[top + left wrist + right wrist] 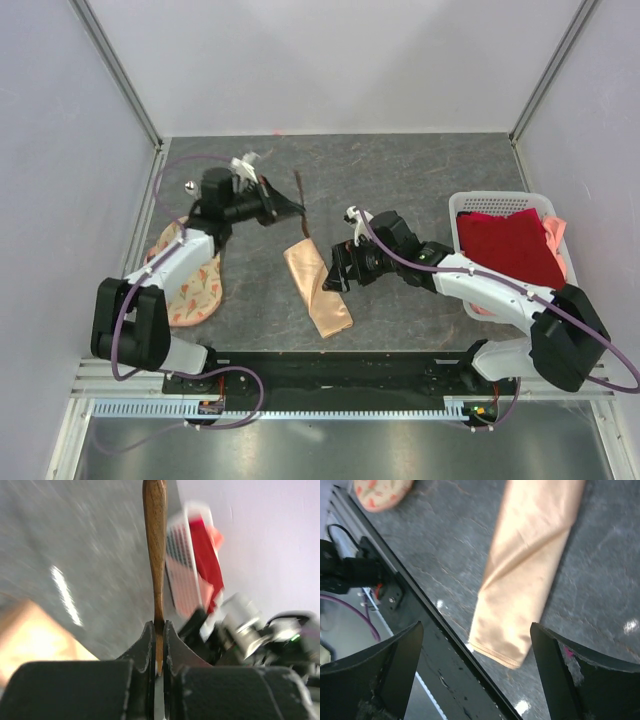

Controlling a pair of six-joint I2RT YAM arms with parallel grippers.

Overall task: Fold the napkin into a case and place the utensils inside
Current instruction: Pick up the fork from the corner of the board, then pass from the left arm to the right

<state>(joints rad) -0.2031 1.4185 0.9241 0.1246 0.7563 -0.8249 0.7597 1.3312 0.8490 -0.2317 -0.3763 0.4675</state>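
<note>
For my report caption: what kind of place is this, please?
Probably a robot test cell: plain white panels on metal posts enclose a dark grey table, with the left arm and right arm bolted at its near edge.

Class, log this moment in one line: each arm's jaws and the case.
left jaws: shut on stick | right jaws: open, over case | case: folded, flat on table

Quick headcount from where I'm standing: one peach case point(317, 288), one brown stick point(300, 186), one shiny spoon point(190, 185), one white basket point(497, 204), one red cloth point(510, 246), one round printed cloth point(196, 286).
</note>
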